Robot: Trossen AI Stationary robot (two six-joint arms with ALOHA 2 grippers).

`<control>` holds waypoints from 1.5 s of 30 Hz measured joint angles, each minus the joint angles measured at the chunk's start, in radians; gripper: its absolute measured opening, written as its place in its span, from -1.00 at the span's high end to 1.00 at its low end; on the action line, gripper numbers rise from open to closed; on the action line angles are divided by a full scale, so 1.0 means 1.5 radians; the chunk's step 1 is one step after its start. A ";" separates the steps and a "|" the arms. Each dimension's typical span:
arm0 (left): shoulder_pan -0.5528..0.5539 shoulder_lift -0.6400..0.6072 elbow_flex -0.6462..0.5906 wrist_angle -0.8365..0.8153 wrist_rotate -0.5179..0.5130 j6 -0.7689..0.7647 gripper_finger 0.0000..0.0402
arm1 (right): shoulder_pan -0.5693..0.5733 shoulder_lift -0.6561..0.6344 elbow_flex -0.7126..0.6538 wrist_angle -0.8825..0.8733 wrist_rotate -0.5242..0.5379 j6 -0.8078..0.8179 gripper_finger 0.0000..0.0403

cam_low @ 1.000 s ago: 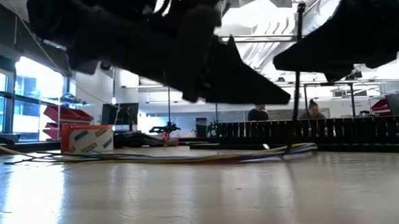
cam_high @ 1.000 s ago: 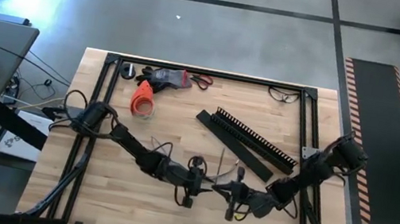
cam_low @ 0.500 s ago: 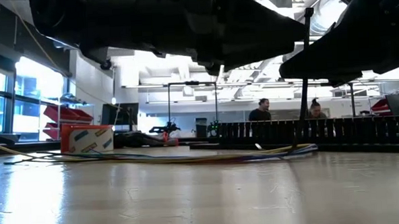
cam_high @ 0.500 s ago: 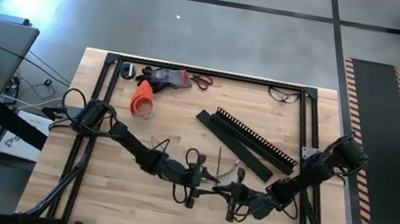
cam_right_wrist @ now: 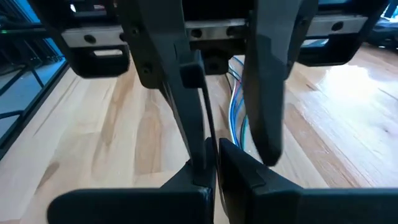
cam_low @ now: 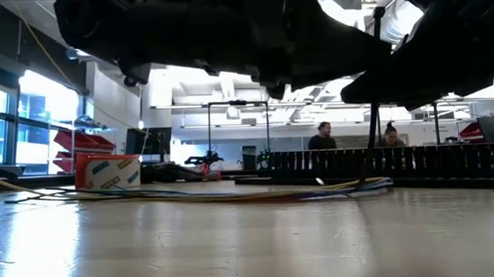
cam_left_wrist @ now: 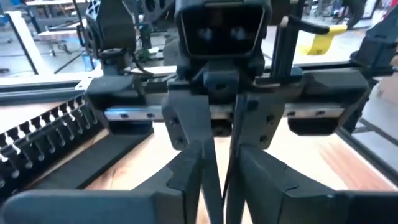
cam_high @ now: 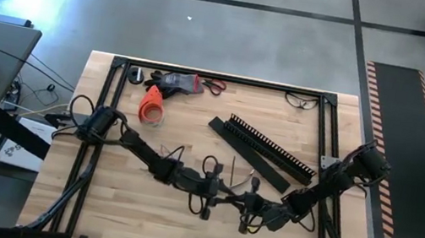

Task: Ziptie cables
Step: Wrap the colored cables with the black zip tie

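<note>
Cables lie in a thin, loose bunch flat on the wooden desk, seen in the low view stretching across the middle ground in front of the black comb-toothed channel; blue and light strands also show between the fingers in the right wrist view. Above them, near the middle of the desk toward its front edge, the two grippers meet nose to nose. The right gripper has its fingers pressed together on a thin dark strip. The left gripper faces it with fingers parted, straddling that strip. An orange tool lies near the far left corner.
</note>
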 joint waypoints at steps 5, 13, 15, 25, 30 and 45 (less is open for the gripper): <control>-0.005 0.001 0.000 -0.002 -0.015 0.008 0.92 | 0.000 0.000 0.000 -0.009 -0.007 0.007 1.00; -0.016 0.001 0.000 -0.021 -0.040 -0.006 1.00 | 0.000 -0.001 0.000 -0.061 -0.034 0.040 0.93; -0.023 0.001 0.000 -0.040 -0.054 -0.014 1.00 | 0.000 -0.008 0.000 -0.089 -0.058 0.072 0.81; -0.039 0.003 -0.008 -0.134 -0.083 -0.082 1.00 | 0.002 -0.074 0.049 -0.393 -0.132 0.194 0.19; -0.039 0.023 -0.008 -0.138 -0.081 -0.112 1.00 | -0.046 -0.113 0.059 -0.506 -0.015 0.325 0.16; -0.040 0.032 -0.008 -0.120 -0.069 -0.087 1.00 | -0.362 -0.116 -0.051 -0.334 -0.221 0.280 0.15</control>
